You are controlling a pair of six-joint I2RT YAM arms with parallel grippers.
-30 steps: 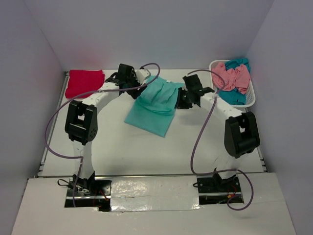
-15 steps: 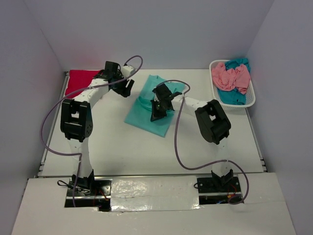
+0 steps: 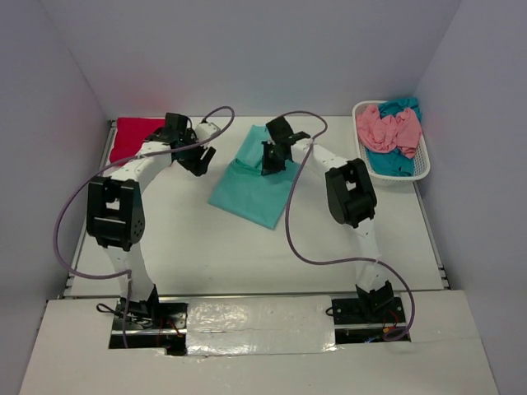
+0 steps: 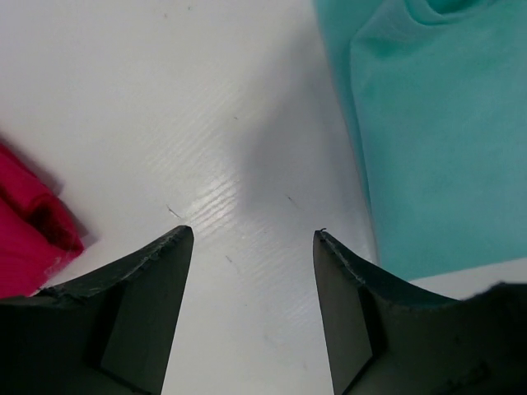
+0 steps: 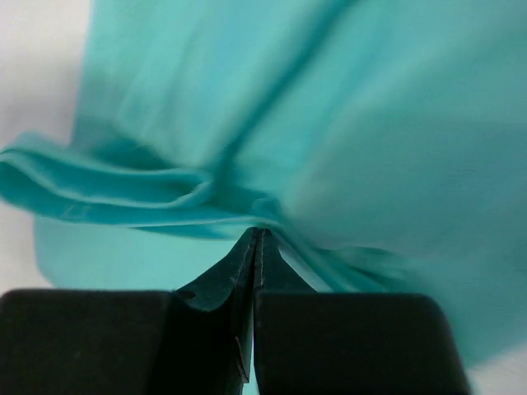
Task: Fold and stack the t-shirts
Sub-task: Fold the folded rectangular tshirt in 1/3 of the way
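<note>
The mint-teal shirt (image 3: pixel 251 185) lies on the worktop (image 3: pixel 206 239), with bare surface all along its near edge. The right gripper (image 5: pixel 255 234) has its jaws together, pinching a fold near the shirt's middle. Left of that shirt the left gripper (image 4: pixel 254 234) hangs over bare worktop, jaws apart, with the red shirt (image 3: pixel 132 138) further left.

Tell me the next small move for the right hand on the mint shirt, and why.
Probably carry the pinch sideways across the mint-teal shirt and lay the fold flat. The right hand is shut on a raised fold of it, with cloth bunched at its tips. The left hand hangs open over the table beside the shirt, holding nothing.
</note>
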